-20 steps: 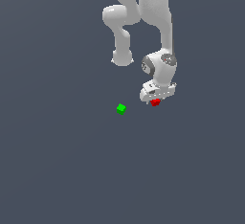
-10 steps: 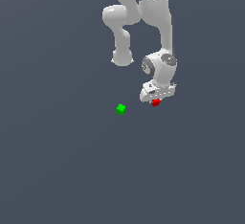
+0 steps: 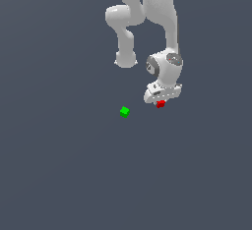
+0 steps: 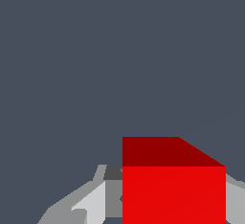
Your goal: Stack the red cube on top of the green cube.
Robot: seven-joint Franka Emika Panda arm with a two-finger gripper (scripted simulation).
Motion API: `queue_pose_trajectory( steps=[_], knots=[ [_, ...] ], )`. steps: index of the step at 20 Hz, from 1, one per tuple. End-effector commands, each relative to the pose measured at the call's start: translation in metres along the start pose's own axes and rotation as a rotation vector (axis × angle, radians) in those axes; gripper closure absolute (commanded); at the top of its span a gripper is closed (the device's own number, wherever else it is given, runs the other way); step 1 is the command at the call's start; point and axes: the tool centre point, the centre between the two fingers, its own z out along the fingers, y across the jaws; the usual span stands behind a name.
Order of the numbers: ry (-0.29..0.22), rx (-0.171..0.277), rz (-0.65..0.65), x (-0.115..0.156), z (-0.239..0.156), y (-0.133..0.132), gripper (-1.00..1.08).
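Exterior view: set well back and high, looking down on the arm (image 3: 156, 22) and plain grey tabletop (image 3: 59, 175), whole scene small in frame. Wrist view: rides on the arm's wrist, faces out past the claw (image 4: 167, 204), very close, its fingers (image 4: 91, 204) at the frame edge. Shared by both views: red cube (image 3: 160, 104) (image 4: 173, 189) and grey surface around it

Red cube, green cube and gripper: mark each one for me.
red cube (image 4: 173, 194), wrist view, on its bright front face.
green cube (image 3: 124, 111), exterior view, on its top face.
gripper (image 3: 161, 101), exterior view, between the fingertips just above the red cube.
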Motion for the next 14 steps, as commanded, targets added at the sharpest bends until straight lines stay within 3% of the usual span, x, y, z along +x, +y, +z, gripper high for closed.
queue_pose_trajectory(
  steps=[1,14],
  knots=[
    [0.001,0.000,0.000,0.000,-0.009,0.000,1.08],
    [0.001,0.001,0.000,0.000,-0.079,0.000,1.08]
  ],
)
